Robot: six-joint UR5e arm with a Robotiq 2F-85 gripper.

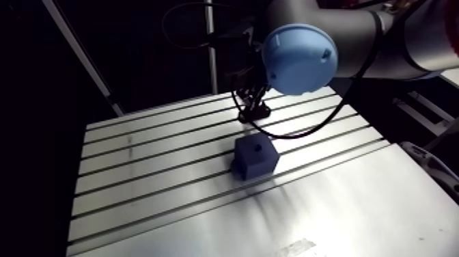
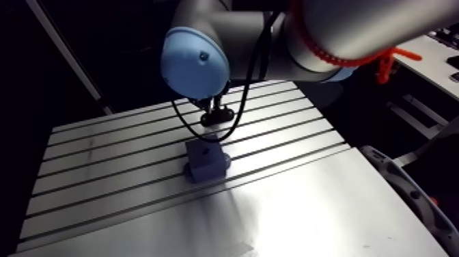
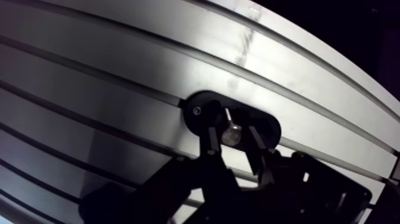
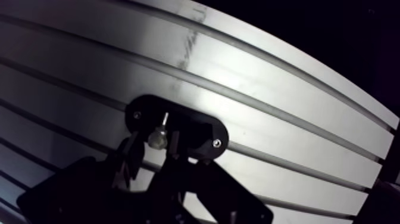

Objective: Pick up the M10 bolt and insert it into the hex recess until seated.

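Aluminium table [image 1: 136,164] stretched away, slotted, to the left of the blue block [image 1: 255,157], which sat near its middle with the hex recess [image 1: 257,145] facing up. Just beyond the block a black holder plate [image 3: 196,113] lay flat on the table, and the M10 bolt [image 3: 231,134] stood in it, shiny end up. The gripper [image 3: 233,140] hung low over that plate, on the block's far side, with its jaws narrow and straddling the bolt. Slim gaps seemed to show on both sides, though the dim wrist view left contact uncertain. The step in hand looked like the grasp. Doing it well would call for centring so that both jaws meet the bolt together, and for closing low enough to get a firm hold. The lift should then go straight out of the holder, so the bolt is upright for the short carry across to the block's recess.
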